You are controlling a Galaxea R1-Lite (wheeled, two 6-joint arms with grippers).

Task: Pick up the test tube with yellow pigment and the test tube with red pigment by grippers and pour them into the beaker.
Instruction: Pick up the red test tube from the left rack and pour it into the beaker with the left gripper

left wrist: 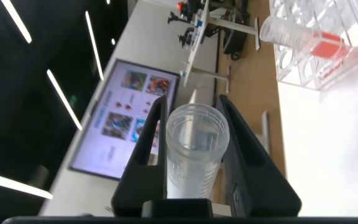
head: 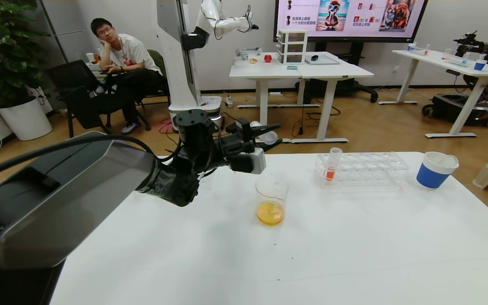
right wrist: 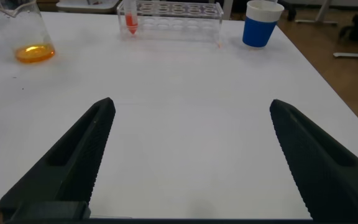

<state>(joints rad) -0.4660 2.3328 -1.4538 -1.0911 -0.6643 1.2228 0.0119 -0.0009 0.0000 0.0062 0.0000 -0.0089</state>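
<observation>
Above and behind the beaker (head: 270,201), which holds orange liquid, the left gripper (left wrist: 191,146) clamps an emptied tube (left wrist: 193,152) lying sideways; it could slip. A red tube (head: 332,164) waits in the rack (head: 364,169), the right gripper (right wrist: 191,158) gapes wide over the table (right wrist: 185,99)

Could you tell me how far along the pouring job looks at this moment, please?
Orange-yellow liquid already sits in the beaker, so some pouring looks done. The left gripper holds a clear test tube that looks empty, raised behind the beaker. One test tube with red pigment stands in the rack, unpoured. The right gripper hangs open over the table.
</observation>
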